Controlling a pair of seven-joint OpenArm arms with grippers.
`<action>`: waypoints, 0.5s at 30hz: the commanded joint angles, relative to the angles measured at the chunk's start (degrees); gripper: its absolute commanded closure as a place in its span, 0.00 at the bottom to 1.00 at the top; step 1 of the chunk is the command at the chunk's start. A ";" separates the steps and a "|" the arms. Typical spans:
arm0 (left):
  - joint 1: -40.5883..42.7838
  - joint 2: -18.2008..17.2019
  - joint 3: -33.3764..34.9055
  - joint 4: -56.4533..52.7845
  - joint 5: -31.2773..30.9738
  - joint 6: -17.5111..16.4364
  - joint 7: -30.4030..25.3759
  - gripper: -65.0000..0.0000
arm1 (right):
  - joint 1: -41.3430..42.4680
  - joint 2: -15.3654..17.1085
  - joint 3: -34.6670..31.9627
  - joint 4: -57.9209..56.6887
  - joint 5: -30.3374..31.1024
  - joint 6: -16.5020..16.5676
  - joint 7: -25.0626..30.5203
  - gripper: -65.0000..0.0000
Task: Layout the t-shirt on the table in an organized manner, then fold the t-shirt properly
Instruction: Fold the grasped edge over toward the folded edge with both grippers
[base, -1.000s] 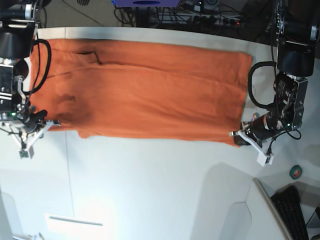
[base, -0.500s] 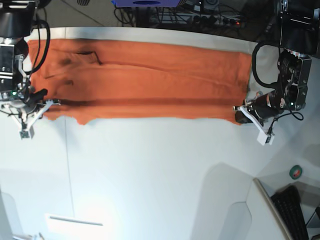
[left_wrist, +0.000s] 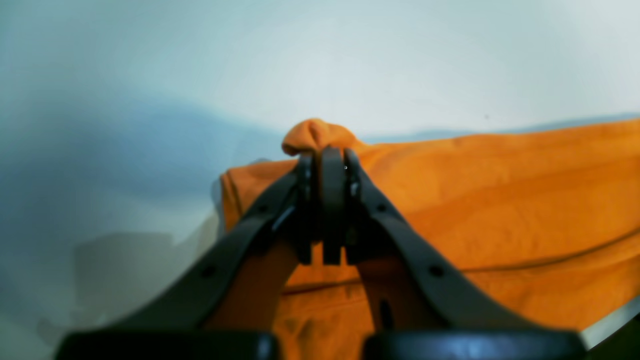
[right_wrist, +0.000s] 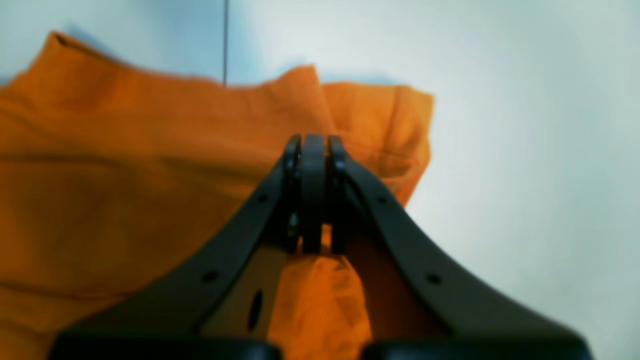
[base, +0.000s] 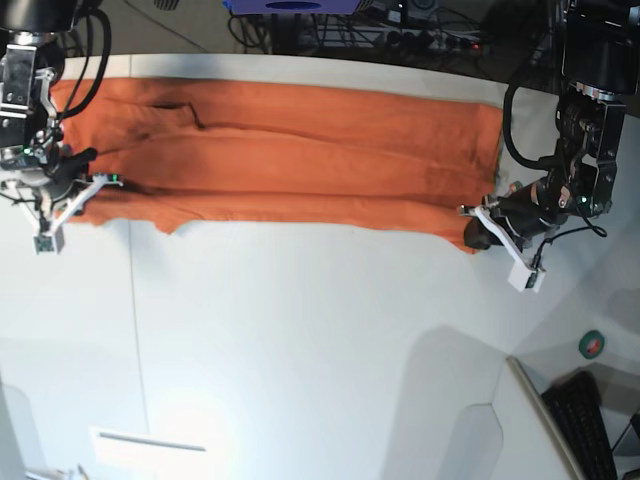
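The orange t-shirt (base: 300, 160) lies as a long, narrow band across the far part of the white table (base: 300, 350). At its right end my left gripper (base: 478, 232) is shut on the near corner. In the left wrist view a knob of the t-shirt (left_wrist: 500, 190) pokes out past the closed left gripper (left_wrist: 327, 155). On the other end my right gripper (base: 85, 190) pinches the near edge. Seen from the right wrist, the right gripper (right_wrist: 312, 142) is closed, with folds of the t-shirt (right_wrist: 125, 175) bunched between its fingers.
A thin dark seam (base: 135, 330) runs across the table on the left. A green tape roll (base: 592, 344) and a black keyboard (base: 590, 420) sit off the table at the lower right. Cables and gear (base: 400, 35) crowd the space behind the far edge.
Both grippers have carried the shirt's near edge toward the far side of the table. The orange band has grown much narrower from front to back.
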 joint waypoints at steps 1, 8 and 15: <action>-0.60 -1.03 -0.52 1.05 -0.66 -0.25 0.08 1.00 | -0.16 0.75 0.80 2.05 0.01 -0.40 1.13 1.00; 0.98 -0.50 -8.70 6.77 -0.57 -0.25 8.43 1.00 | -4.03 0.49 0.98 6.45 0.01 -0.40 -2.38 1.00; 4.14 -0.50 -9.23 11.34 -0.22 -0.25 10.46 1.00 | -7.45 -1.36 0.98 11.55 0.01 -0.40 -5.02 1.00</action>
